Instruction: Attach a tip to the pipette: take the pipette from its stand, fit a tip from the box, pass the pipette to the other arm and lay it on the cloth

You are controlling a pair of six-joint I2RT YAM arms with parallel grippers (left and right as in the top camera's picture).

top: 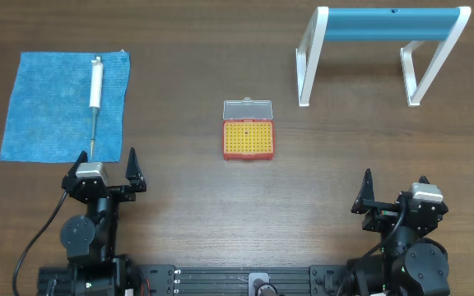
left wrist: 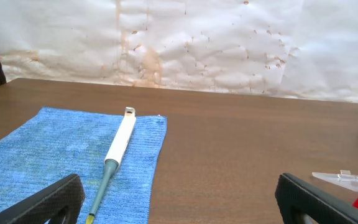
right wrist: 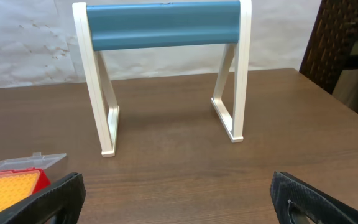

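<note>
the pipette [top: 95, 86] lies flat on the blue cloth [top: 48, 107] at the far left of the table [top: 188, 189]. its white body is toward the far edge of the cloth and its thin end points back at the left arm. the left gripper [top: 106, 152] sits just behind the cloth's near edge with its fingers spread wide and nothing between them. it is not touching the pipette.

in the left wrist view the pipette [left wrist: 120, 143] runs up the cloth [left wrist: 36, 155] ahead of the left gripper [left wrist: 179, 205], nearer one finger than the other. a yellowish tip shows at its thin end.

the tip box [top: 248, 140] stands mid-table with its clear lid open, well apart from both arms. the stand [top: 385, 25], white legs under a blue bar, is at the far right.

the right gripper [top: 395, 176] is at the near right, fingers also apart and holding nothing, facing the stand [right wrist: 163, 25], with the tip box [right wrist: 11, 183] off to one side.
</note>
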